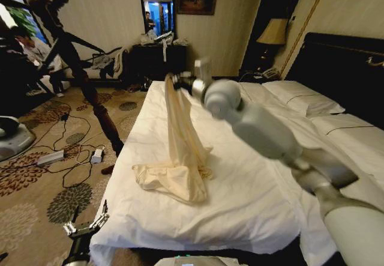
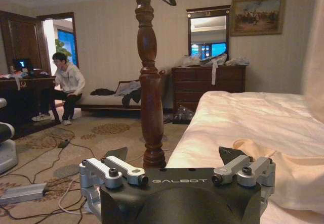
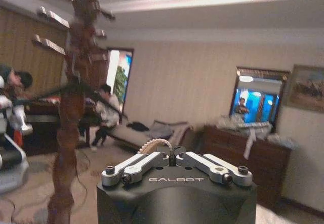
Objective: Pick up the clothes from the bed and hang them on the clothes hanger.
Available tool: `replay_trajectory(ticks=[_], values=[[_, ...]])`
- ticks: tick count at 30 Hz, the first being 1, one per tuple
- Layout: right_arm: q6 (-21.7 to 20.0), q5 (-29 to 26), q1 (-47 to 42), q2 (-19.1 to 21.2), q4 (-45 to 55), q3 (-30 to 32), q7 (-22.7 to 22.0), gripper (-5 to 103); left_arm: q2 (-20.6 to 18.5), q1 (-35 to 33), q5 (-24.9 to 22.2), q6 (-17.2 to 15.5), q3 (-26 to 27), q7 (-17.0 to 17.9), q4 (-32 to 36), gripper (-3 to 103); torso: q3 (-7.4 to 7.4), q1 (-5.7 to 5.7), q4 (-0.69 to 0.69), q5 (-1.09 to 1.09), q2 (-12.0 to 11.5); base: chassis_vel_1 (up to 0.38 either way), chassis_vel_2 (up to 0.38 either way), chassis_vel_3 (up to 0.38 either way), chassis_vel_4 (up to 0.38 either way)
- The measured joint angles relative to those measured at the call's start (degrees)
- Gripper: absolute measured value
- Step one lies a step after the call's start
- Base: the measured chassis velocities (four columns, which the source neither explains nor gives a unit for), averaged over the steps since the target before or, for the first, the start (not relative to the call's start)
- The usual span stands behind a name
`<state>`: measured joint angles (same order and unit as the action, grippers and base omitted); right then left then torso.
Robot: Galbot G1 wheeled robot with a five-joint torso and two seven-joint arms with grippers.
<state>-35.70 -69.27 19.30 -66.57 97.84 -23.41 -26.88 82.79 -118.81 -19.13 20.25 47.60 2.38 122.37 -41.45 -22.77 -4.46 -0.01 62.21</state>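
Nearest, the left gripper hangs low by the bed's near left corner, jaws spread and holding nothing, apparently waiting its turn; its wrist view looks past its fingers at the coat stand and along the mattress edge. On the duvet's middle, toward the left side, the lower part of the shirt lies bunched, while the rest rises in a taut column to the right gripper, held high above the bed toward its far end. That gripper is clenched on the shirt's top edge, a strip of cream cloth showing between its closed fingers, seemingly to lift it free of the linen. Beyond it the stand leans across the left of the head view, with a dark hanger on it.
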Motion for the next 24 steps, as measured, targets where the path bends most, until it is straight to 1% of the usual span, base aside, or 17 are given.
replay_trajectory(ticks=[2,4,5,7,9,11,13,14,15,16,17,18,19,21,22,23,24], values=[[-0.2,-2.2,4.4,-2.2,-2.4,-0.7,-0.4,0,-0.2,0.0,0.0,0.4,-0.4,0.0,-0.2,100,0.00,0.00,0.03,-0.01,0.0,0.000,0.000,0.000,0.000],[-0.7,-3.5,8.0,-3.8,-4.5,-1.0,-0.7,0,-0.4,0.1,0.0,0.6,-0.9,0.0,-0.3,100,0.00,0.00,0.02,-0.01,0.0,0.000,0.000,0.000,0.000],[-0.7,-3.5,8.0,-3.8,-4.5,-1.0,-0.7,0,-0.4,0.1,0.0,0.6,-0.9,0.0,-0.3,100,0.00,0.00,0.02,-0.01,0.0,0.000,0.000,0.000,0.000],[-1.2,-4.4,12.2,-5.2,-7.7,-1.0,-1.0,0,-0.7,0.3,0.0,0.8,-1.4,0.0,-0.5,100,0.00,0.00,0.01,-0.01,0.0,0.000,0.000,0.000,0.000],[-2.2,-5.6,14.8,-5.5,-9.8,-0.9,-1.7,0,-0.9,0.5,0.0,0.8,-1.7,0.0,-0.7,100,0.01,0.00,0.01,-0.01,0.0,0.000,0.000,0.000,0.000],[-2.8,-6.1,15.2,-4.9,-10.1,-0.9,-2.0,0,-1.1,0.6,0.0,0.8,-1.9,0.0,-0.9,100,0.01,0.00,0.03,-0.02,0.0,0.000,0.000,0.000,0.000],[-4.0,-6.5,13.9,-1.6,-9.0,-1.2,-2.4,0,-1.3,0.9,0.2,0.8,-2.1,0.0,-1.2,100,0.01,0.00,0.04,-0.02,0.0,0.000,0.000,0.000,0.000],[-4.7,-6.4,11.5,2.3,-7.4,-1.3,-2.6,0,-1.3,1.0,0.6,0.8,-2.3,0.0,-1.4,100,0.01,0.01,0.04,-0.02,0.0,0.000,0.000,0.000,0.000],[-4.7,-6.4,11.5,2.3,-7.4,-1.3,-2.6,0,-1.3,1.0,0.6,0.8,-2.3,0.0,-1.4,100,0.01,0.01,0.04,-0.02,0.0,0.000,0.000,0.000,0.000],[-5.4,-5.7,8.4,6.4,-5.7,-1.3,-2.6,0,-1.2,1.1,0.9,0.6,-2.4,0.0,-1.5,100,0.01,0.00,-0.02,0.03,0.0,0.000,0.000,0.000,0.000],[-5.9,-4.0,4.8,10.4,-3.8,-1.2,-2.2,0,-1.1,1.2,1.2,0.5,-2.5,0.0,-1.6,100,0.00,0.00,-0.05,0.07,0.0,0.000,0.000,0.000,0.000],[-6.1,-2.5,2.0,13.1,-2.6,-0.8,-1.6,0,-0.9,1.2,1.4,0.3,-2.6,-0.1,-1.6,100,-0.01,-0.01,-0.06,0.10,0.0,0.000,0.000,0.000,0.000],[-6.1,-2.5,2.0,13.1,-2.6,-0.8,-1.6,0,-0.9,1.2,1.4,0.3,-2.6,-0.1,-1.6,100,-0.01,-0.01,-0.06,0.10,0.0,0.000,0.000,0.000,0.000],[-6.5,2.0,-5.9,20.4,-0.3,2.2,0.2,0,-0.7,1.4,1.9,-0.1,-2.9,-0.1,-1.8,100,-0.01,-0.01,0.00,0.09,0.0,0.000,0.000,0.000,0.000],[-6.6,3.5,-8.6,23.1,0.1,3.7,1.0,0,-0.7,1.6,2.1,-0.3,-3.1,-0.1,-2.0,100,-0.01,-0.01,0.03,0.07,0.0,0.000,0.000,0.000,0.000],[-6.6,5.3,-11.6,26.3,0.5,5.7,2.1,0,-0.6,1.8,2.3,-0.5,-3.2,-0.1,-2.1,100,0.00,0.00,0.04,0.03,0.0,0.000,0.000,0.000,0.000],[-6.6,5.3,-11.6,26.3,0.5,5.7,2.1,0,-0.6,1.8,2.3,-0.5,-3.2,-0.1,-2.1,100,0.00,0.00,0.04,0.03,0.0,0.000,0.000,0.000,0.000]])
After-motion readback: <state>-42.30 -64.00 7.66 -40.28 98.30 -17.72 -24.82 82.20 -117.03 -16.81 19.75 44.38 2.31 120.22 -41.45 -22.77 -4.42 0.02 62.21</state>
